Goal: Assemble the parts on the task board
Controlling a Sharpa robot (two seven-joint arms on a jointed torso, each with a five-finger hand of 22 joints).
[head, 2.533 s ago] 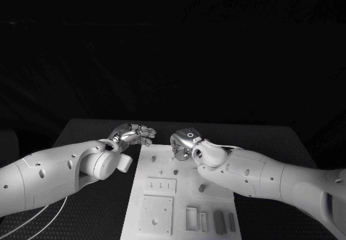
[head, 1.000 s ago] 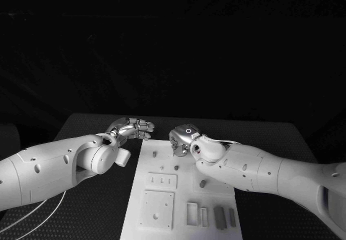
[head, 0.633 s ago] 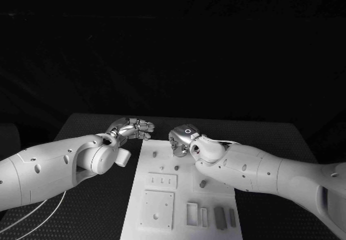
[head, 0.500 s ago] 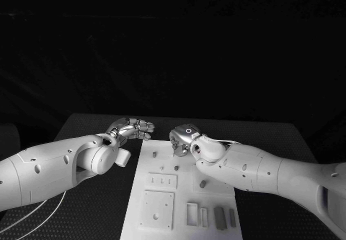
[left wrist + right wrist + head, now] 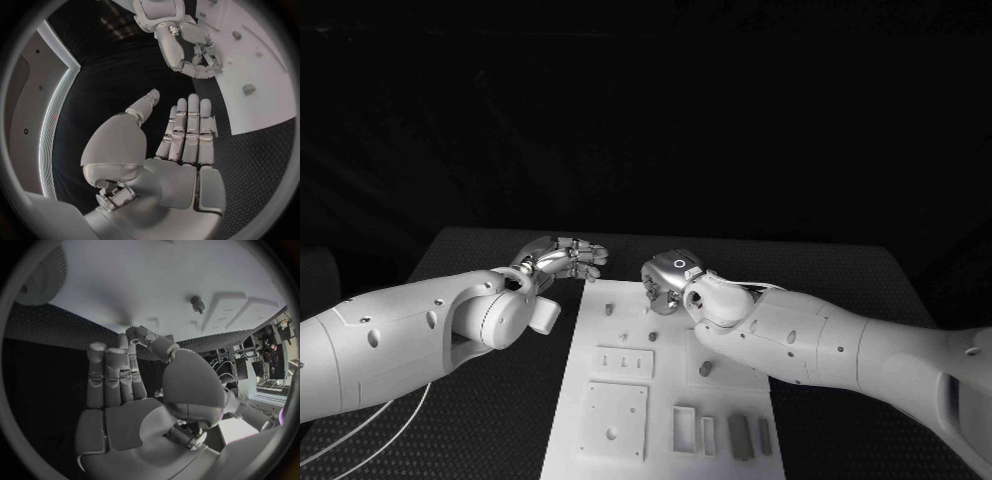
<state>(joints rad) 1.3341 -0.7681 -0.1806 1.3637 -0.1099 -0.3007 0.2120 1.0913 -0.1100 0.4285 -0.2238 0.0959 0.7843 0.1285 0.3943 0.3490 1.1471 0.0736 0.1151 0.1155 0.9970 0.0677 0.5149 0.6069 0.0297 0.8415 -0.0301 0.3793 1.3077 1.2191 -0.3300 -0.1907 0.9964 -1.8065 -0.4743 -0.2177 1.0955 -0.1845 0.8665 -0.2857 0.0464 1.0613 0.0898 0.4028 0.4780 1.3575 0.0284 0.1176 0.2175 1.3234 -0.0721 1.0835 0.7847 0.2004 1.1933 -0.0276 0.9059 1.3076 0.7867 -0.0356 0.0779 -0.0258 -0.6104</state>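
The white task board (image 5: 669,347) lies lengthwise in the middle of the black table. Small pegs (image 5: 705,368) stand on its upper half, and grey bar-shaped parts (image 5: 740,437) lie at its near right corner. My left hand (image 5: 567,258) hovers off the board's far left corner; in the left wrist view its fingers (image 5: 187,130) are straight, side by side, and hold nothing. My right hand (image 5: 668,280) hangs over the board's far end. Its fingers (image 5: 115,375) are curled closed around a small peg, above the board (image 5: 125,275).
Two raised white blocks (image 5: 622,369) (image 5: 613,425) with holes sit on the board's left half. A white cable (image 5: 380,445) runs over the table at the near left. Dark table mat (image 5: 848,280) lies on both sides of the board.
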